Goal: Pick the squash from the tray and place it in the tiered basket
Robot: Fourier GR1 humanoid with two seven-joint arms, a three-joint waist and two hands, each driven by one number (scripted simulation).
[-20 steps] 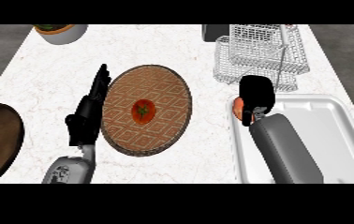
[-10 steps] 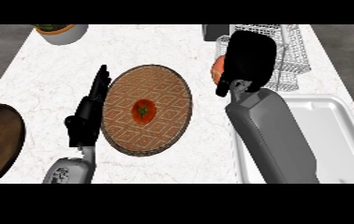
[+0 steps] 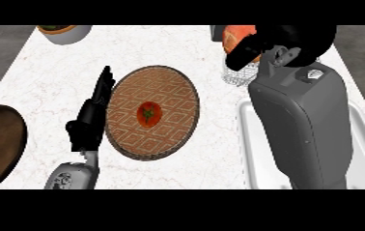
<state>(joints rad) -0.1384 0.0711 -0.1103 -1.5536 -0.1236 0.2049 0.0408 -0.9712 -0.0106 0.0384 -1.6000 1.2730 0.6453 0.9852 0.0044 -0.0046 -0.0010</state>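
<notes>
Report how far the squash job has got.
Done: the squash is off the white tray. In hand: the right hand curls round it, raised over the wire tiered basket. Left: lowering and releasing it into the basket. The left hand rests open beside the woven plate.
</notes>
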